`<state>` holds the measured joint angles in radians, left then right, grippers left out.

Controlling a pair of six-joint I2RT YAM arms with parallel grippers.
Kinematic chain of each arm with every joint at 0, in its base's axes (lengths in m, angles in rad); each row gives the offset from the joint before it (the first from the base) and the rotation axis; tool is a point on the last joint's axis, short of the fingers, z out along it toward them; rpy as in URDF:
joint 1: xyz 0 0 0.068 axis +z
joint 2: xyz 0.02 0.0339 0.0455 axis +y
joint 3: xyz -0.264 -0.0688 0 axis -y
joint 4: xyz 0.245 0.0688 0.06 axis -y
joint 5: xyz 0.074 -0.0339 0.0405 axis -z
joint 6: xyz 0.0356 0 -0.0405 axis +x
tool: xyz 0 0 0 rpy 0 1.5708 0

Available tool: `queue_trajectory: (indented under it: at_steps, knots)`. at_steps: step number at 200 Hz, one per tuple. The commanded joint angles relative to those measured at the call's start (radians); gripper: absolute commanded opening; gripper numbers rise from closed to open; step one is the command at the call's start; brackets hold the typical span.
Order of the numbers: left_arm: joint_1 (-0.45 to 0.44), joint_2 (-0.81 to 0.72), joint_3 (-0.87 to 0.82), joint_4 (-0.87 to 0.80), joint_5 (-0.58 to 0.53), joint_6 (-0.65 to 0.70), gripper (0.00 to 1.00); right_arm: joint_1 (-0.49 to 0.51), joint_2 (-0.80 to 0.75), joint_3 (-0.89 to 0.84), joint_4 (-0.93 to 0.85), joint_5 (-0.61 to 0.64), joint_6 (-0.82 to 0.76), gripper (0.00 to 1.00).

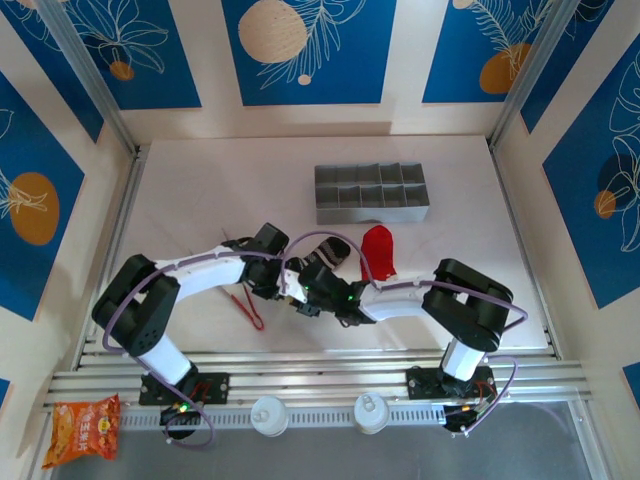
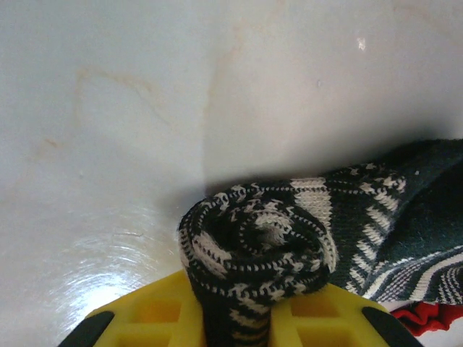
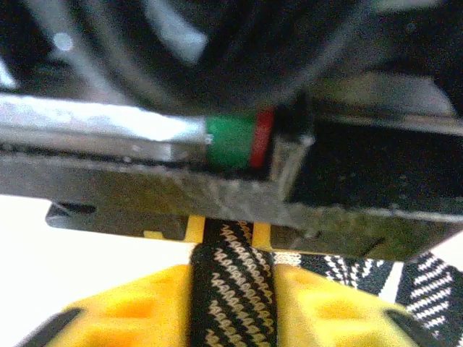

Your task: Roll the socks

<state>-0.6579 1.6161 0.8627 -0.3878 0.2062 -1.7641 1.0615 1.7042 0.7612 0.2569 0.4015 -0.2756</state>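
The black sock with grey-white stripes (image 2: 257, 246) is wound into a tight roll at one end, against the table. My left gripper (image 2: 235, 329) is shut on it, with the roll bulging just past the yellow fingers (image 2: 155, 314). My right gripper (image 3: 231, 303) is shut on a flat stretch of the same sock (image 3: 231, 282), right up against the left wrist. From above, both grippers meet near the table's front middle, left (image 1: 290, 290) and right (image 1: 312, 292), and they hide part of the black sock. The red sock (image 1: 378, 250) lies loose just behind the right arm.
Red-handled tongs (image 1: 247, 305) lie under the left arm. A grey compartment box (image 1: 372, 193) stands behind the red sock. A snack bag (image 1: 85, 428) and two white round objects (image 1: 268, 415) sit at the near rail. Patterned walls close in the table's sides.
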Motion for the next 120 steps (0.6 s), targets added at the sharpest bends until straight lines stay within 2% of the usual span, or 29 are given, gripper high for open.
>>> queue_trajectory:
  at_steps: [1, 36, 62, 98, 120]
  knots:
    - [-0.033, 0.046, -0.050, -0.185, 0.002, 0.005, 0.20, 0.005, 0.075, 0.052, -0.088, 0.052, 0.031, 0.18]
    - [-0.033, 0.014, -0.047, -0.195, -0.005, 0.004, 0.20, 0.001, 0.091, 0.049, -0.166, 0.076, 0.121, 0.18]
    - [-0.034, 0.008, -0.053, -0.193, -0.002, -0.002, 0.20, 0.001, 0.073, 0.027, -0.169, 0.059, 0.150, 0.27]
    - [-0.034, 0.013, -0.058, -0.183, 0.001, -0.013, 0.17, -0.012, 0.064, 0.024, -0.158, 0.033, 0.180, 0.29]
    - [-0.034, 0.016, -0.058, -0.185, 0.004, -0.019, 0.13, -0.017, 0.056, 0.025, -0.159, 0.029, 0.206, 0.34]
